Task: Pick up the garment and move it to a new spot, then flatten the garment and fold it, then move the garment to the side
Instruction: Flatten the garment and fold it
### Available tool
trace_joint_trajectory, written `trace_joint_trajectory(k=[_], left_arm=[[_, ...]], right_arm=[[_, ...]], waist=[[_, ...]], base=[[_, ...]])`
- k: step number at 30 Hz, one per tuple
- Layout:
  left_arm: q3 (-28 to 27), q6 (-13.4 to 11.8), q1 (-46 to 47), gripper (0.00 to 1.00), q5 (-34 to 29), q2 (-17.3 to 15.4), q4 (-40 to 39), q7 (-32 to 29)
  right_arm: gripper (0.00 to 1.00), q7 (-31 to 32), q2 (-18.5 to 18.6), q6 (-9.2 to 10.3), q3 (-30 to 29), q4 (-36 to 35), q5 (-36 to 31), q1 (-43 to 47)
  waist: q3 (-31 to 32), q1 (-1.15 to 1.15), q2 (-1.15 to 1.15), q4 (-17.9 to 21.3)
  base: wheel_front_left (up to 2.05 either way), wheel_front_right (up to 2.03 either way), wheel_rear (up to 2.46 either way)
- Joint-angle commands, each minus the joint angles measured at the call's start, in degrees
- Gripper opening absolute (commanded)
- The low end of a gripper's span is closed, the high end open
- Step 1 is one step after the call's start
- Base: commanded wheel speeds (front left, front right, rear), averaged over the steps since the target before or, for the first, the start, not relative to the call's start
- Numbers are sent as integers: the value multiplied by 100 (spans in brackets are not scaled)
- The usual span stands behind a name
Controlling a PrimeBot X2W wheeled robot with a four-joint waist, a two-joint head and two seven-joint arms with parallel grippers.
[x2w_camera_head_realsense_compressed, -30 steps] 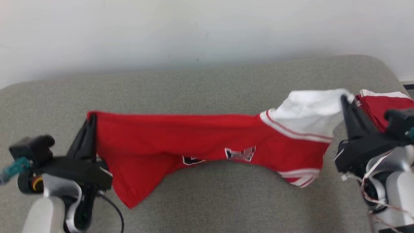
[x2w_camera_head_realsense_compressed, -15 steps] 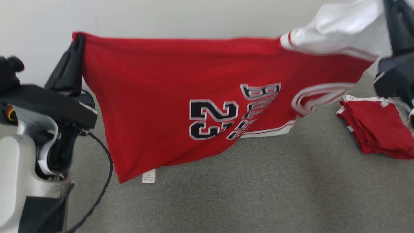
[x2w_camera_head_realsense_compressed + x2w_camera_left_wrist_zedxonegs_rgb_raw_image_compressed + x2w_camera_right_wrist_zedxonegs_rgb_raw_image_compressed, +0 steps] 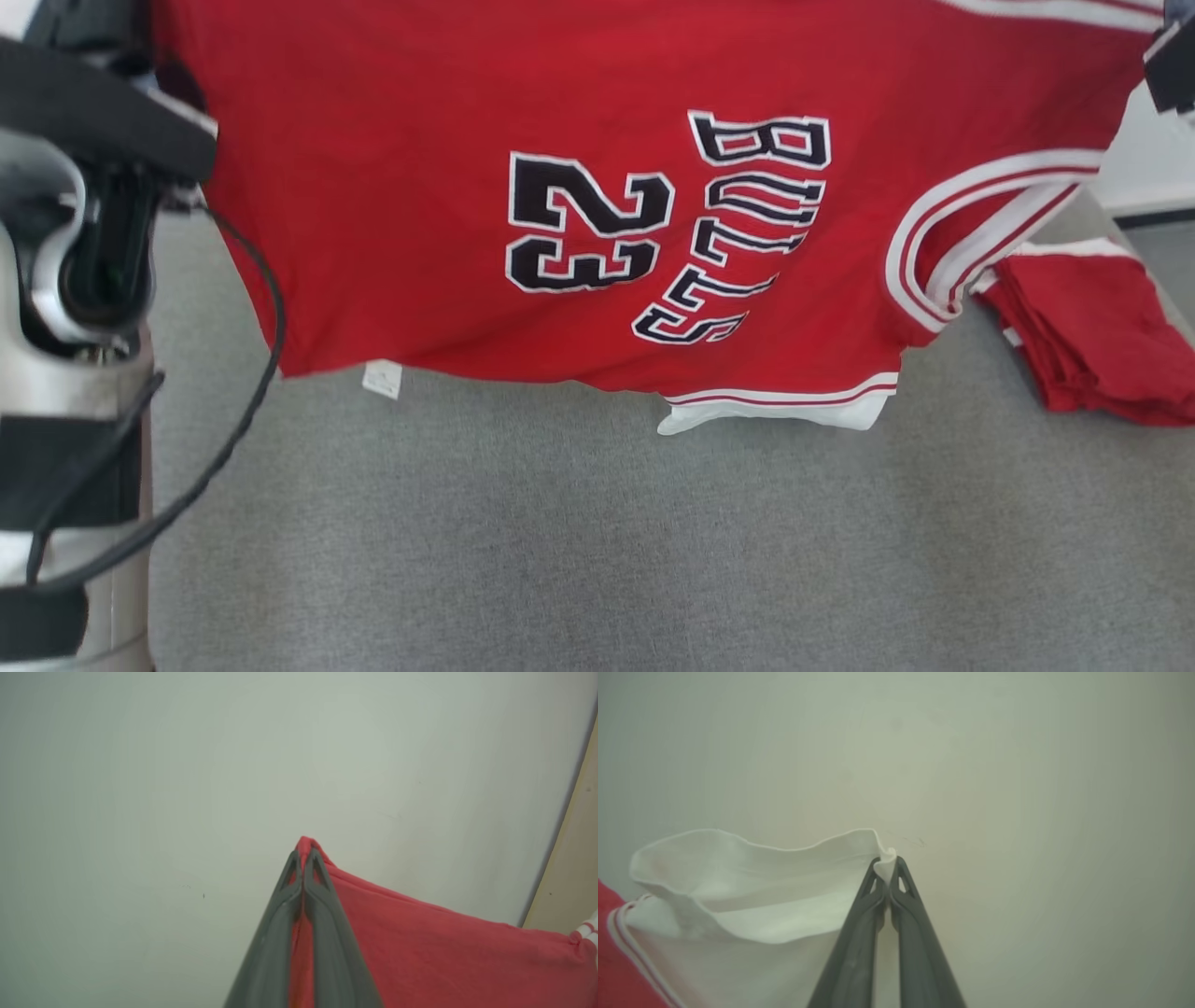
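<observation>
The garment (image 3: pixel 420 233) is a red jersey with a black "23" and lettering, white-and-red striped trim and white sleeves. It hangs spread in the air above the grey cushion (image 3: pixel 560 541), its lower hem just over the fabric. My left gripper (image 3: pixel 303 854) is shut on a red corner of the garment (image 3: pixel 420 947), seen against a pale wall. My right gripper (image 3: pixel 888 864) is shut on the edge of a white sleeve (image 3: pixel 752 891). In the head view my left arm (image 3: pixel 65 243) fills the left edge.
A folded stack of red clothes (image 3: pixel 1092 336) lies on the cushion at the right. A black cable (image 3: pixel 252 364) loops from my left arm. A small white label (image 3: pixel 383 378) dangles from the jersey's lower hem.
Both grippers have lifted the jersey from a sagging band near the cushion to a raised, spread sheet with the number showing. The head view has also tilted down.
</observation>
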State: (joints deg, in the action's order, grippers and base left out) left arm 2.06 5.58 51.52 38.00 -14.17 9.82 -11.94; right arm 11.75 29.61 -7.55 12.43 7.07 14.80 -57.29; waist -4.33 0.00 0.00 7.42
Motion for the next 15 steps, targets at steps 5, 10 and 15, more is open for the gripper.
trace_joint_trajectory(k=[5, 10, 15], left_arm=[[38, -216, 872, 0, -185, 79, 228, 48], [-3, -379, 1632, 0, -358, 62, 372, 301], [-113, -555, 2427, 0, -667, -62, 553, 839]], right_arm=[[0, -179, 47, 16, 261, 356, -15, -709], [0, -383, -108, 16, 402, 695, -79, -1506], [0, -704, -410, 16, 146, 1140, -187, -2310]], waist=[[-1127, 0, 0, 84], [-2027, 0, 0, 158], [-2745, 0, 0, 246]], base=[[0, 0, 0], [0, 0, 0], [0, 0, 0]])
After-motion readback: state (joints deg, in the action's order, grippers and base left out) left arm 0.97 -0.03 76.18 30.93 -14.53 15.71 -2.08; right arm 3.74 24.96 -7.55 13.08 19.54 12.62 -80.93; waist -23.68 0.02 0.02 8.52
